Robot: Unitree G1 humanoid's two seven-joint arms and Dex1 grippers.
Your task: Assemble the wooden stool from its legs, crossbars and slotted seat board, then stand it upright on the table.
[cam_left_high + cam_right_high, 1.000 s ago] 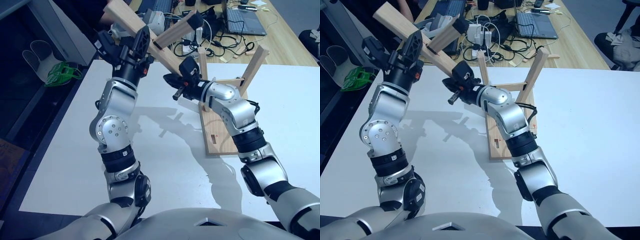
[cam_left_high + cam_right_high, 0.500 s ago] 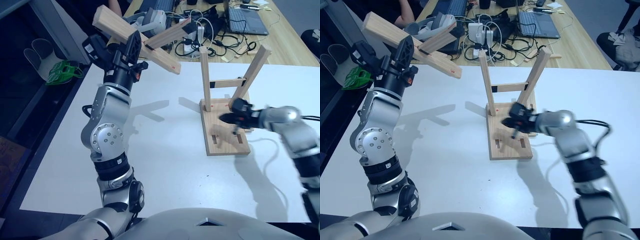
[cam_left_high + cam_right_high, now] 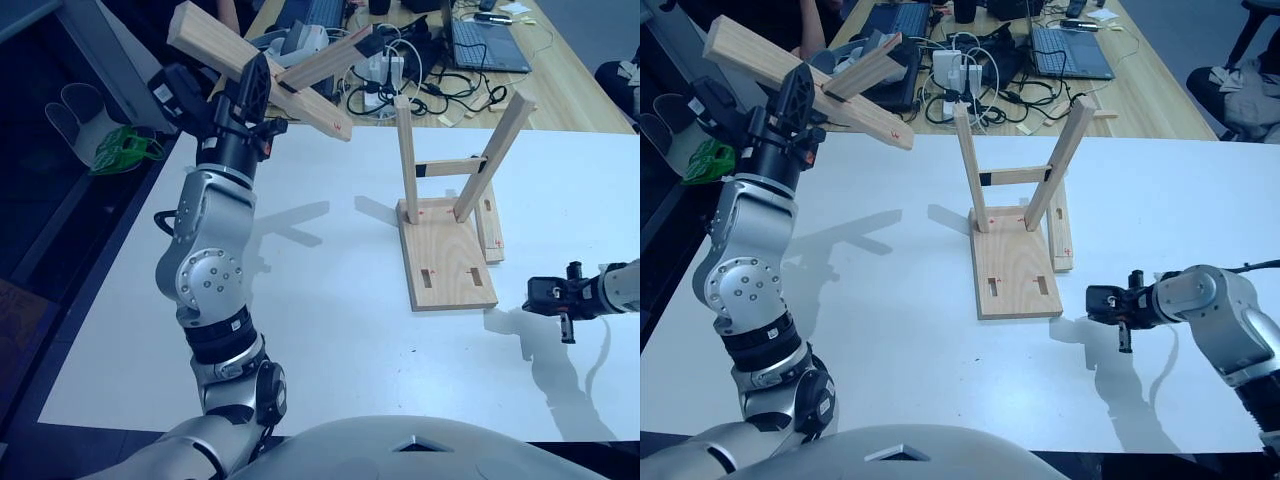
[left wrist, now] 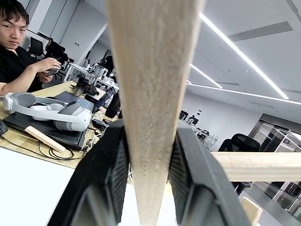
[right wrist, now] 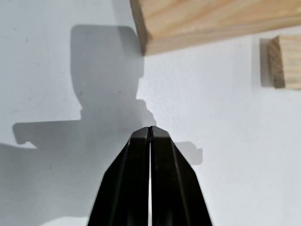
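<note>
Since 1 second ago the right arm has left the middle of the table and gone out to the near right, while the left arm has carried its load a little further to the far left. On the white table (image 3: 300, 300) the seat board (image 3: 440, 255) lies flat, with 2 legs (image 3: 405, 150) and 1 crossbar (image 3: 450, 166) already standing at its far end; the 2 slots (image 3: 427, 277) at its near end are empty. At about 10 o'clock from the board, high in the air, is a single leg with one crossbar attached, clamped from both sides by the left gripper (image 3: 250, 90). Its long axis runs from 10 to 4 o'clock, the lower end pointing toward the board. So, I think, the left arm must bring it toward 4 o'clock and turn it upright over the empty slots. The right gripper (image 5: 149, 129) is pressed closed on nothing, low over the table at about 4 o'clock from the board. A loose wooden bar (image 3: 492, 235) lies just beside the board at 3 o'clock. The standing legs are what the incoming leg with its crossbar could knock. A laptop (image 3: 485, 45) sits at 12 o'clock.
</note>
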